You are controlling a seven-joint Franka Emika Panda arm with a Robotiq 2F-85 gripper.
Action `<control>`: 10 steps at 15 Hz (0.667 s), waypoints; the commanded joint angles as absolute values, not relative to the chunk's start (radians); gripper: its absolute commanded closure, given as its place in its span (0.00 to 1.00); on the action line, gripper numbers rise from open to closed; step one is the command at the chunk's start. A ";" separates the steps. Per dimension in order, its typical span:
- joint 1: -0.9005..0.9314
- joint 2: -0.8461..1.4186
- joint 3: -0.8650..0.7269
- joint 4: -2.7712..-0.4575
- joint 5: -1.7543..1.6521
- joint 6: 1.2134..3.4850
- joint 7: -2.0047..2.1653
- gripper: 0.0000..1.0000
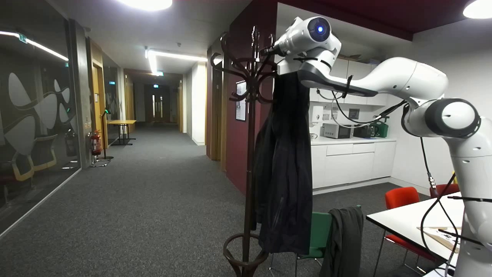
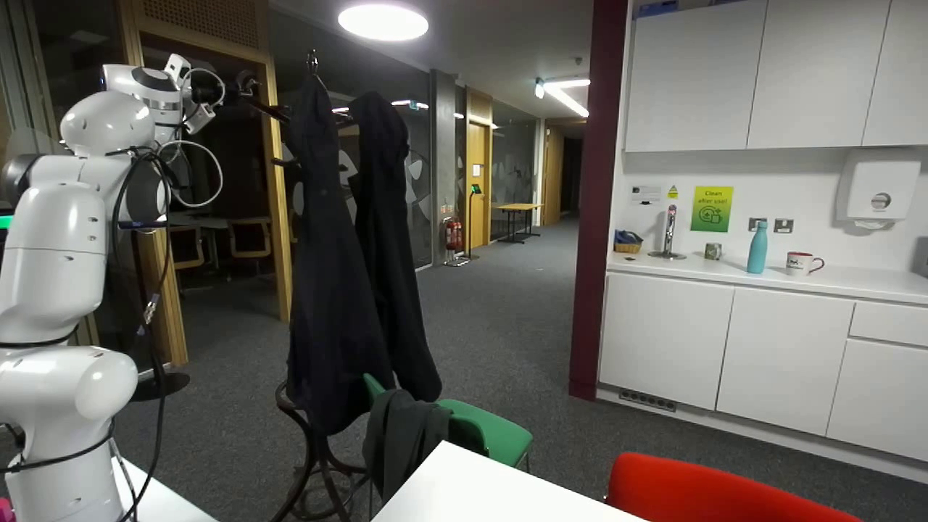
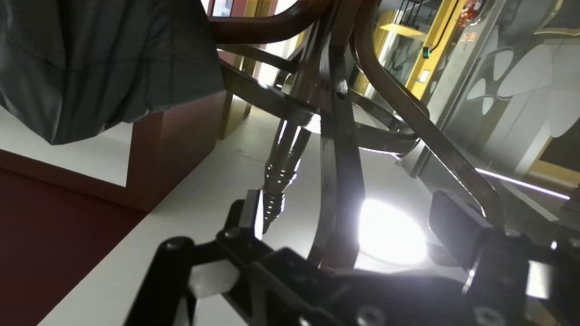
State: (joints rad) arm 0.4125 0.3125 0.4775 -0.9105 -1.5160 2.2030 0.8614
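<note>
Up at the coat rack (image 1: 250, 154), gripper (image 3: 346, 199) is gaping wide — hook (image 3: 344, 181) showing between its fingers (image 3: 454, 219) (dark coat (image 1: 290, 165) hanging nearby).

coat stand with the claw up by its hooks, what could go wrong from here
The open claw could knock the hook seen between its jaws in the wrist view, perhaps tipping the slim coat stand. The dark coat hanging close by might get dragged off. The cable looping loosely from the arm could snag.
</note>
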 commanded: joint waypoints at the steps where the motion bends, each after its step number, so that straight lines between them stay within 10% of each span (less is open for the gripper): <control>1: 0.412 0.341 0.461 -0.872 -1.564 2.261 0.853 0.00; 10: 0.449 0.394 0.468 -0.845 -1.576 2.293 0.842 0.00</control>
